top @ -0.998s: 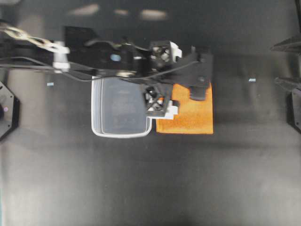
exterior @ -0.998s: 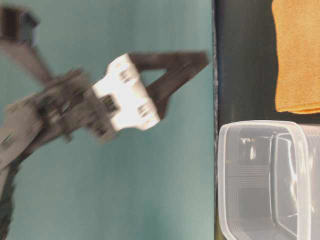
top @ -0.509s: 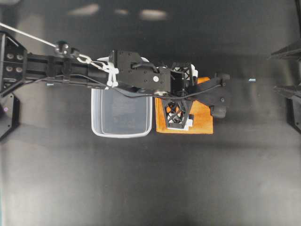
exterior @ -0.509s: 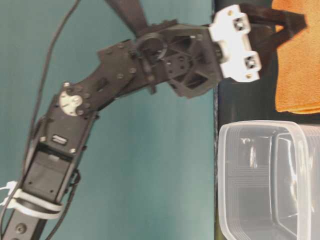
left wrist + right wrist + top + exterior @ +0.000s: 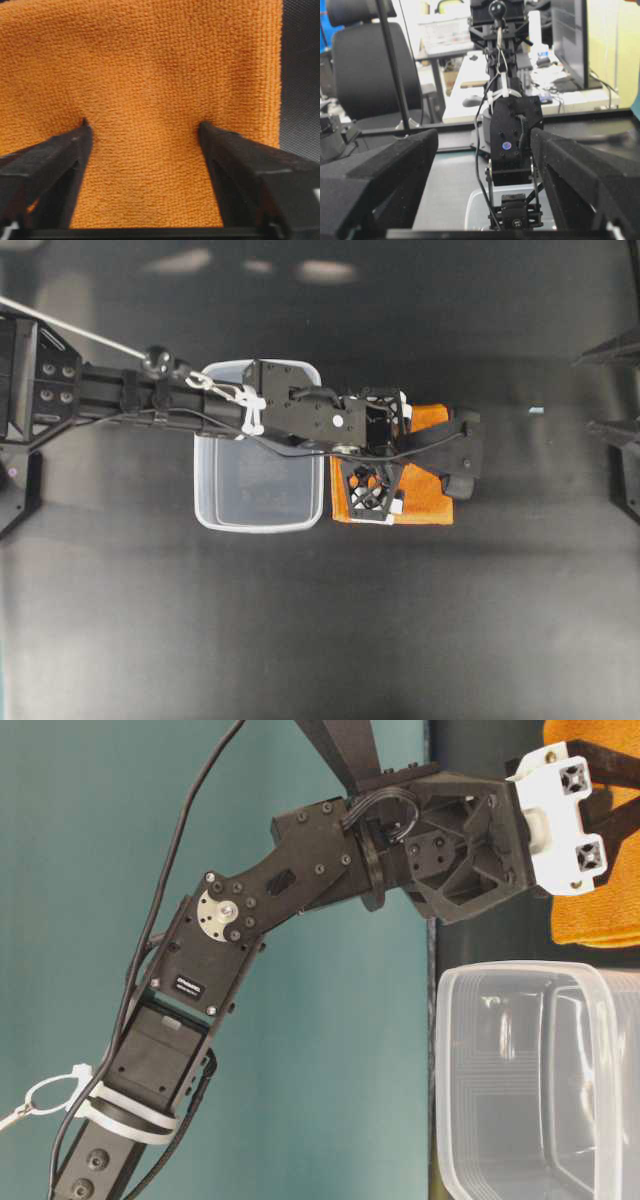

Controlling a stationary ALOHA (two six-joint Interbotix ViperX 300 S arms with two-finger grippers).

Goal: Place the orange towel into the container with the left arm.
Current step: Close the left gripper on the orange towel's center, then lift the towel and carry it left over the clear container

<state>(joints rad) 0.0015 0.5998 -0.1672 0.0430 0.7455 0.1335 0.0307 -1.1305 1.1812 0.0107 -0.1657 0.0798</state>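
Lying flat on the dark table (image 5: 300,640), the towel (image 5: 425,502) sits just beside the container (image 5: 258,495), on the side away from the left arm's base, their edges touching or nearly so. The left arm (image 5: 150,400) reaches across the container's far rim, and the left gripper (image 5: 142,131) is directly above the towel. From the wrist view, both fingers (image 5: 60,150) press their tips into the cloth, each making a small dimple, with a broad band of orange between them. The jaws stand wide apart, not clenched; the cloth lies flat, not gathered or lifted, so nothing is grasped. From table level the gripper's white clip (image 5: 560,820) overlaps the towel's edge. Inside the container nothing is seen. Away from the container, the right gripper (image 5: 485,165) has its jaws spread wide, holding nothing.
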